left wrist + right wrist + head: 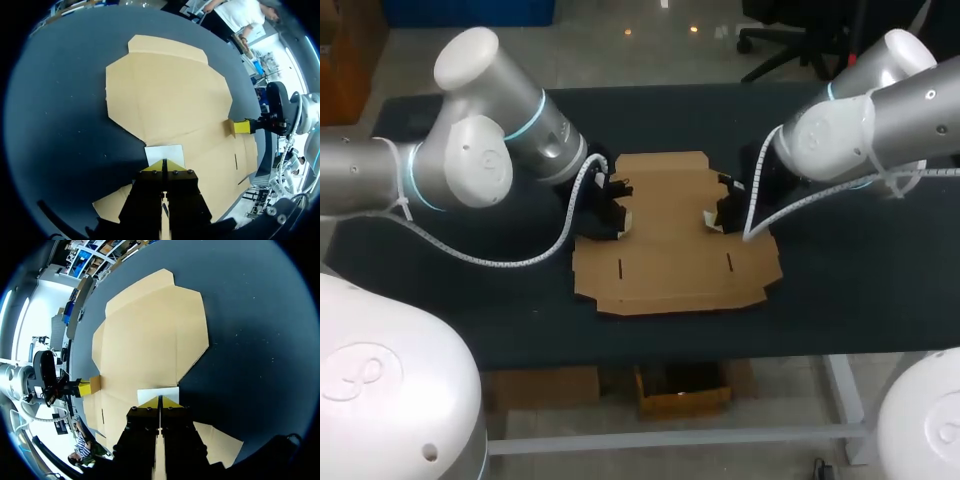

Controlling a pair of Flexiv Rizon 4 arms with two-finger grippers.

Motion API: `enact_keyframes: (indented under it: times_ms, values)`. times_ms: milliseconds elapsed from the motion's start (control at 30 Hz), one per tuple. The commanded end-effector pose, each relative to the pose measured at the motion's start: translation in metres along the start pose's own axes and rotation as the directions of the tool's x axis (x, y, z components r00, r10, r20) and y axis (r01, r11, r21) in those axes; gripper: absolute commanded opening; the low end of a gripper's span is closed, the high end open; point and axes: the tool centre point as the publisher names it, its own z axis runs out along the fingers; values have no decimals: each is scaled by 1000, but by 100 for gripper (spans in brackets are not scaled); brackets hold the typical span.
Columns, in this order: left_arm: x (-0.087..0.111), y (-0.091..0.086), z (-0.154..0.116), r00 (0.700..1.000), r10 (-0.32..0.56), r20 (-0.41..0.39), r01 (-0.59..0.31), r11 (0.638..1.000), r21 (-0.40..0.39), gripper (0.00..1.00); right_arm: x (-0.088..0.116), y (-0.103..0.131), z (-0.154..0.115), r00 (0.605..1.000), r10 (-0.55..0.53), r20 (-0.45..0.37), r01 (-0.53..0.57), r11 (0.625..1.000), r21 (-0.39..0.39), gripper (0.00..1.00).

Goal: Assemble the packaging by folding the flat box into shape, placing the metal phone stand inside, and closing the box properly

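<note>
Head view is leaving the fingertips hard to make out. You are seeing the left tool point(164, 165) and right tool point(160, 401) each pushing against a raised side flap of the flat box point(670, 250), which is lying ahead of them on the table point(860, 290).

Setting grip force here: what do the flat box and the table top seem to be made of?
The flat box looks like plain brown cardboard, matte, with cut slots and crease lines; corrugated or solid, I cannot tell. The table top seems covered in a dark matte sheet, perhaps cloth or rubber: no glare.
</note>
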Motion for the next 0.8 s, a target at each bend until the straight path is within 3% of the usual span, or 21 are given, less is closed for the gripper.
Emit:
enact_keyframes:
  times_ms: [33,800]
  values:
    - [5,1,7,1000,-6,17,6,1000,8,0,1,3,2,1000,2,9,-2,1000,5,0]
    - [-1,1,28,993,-62,101,61,998,13,0,-7,-5,20,995,48,82,-51,998,38,0]
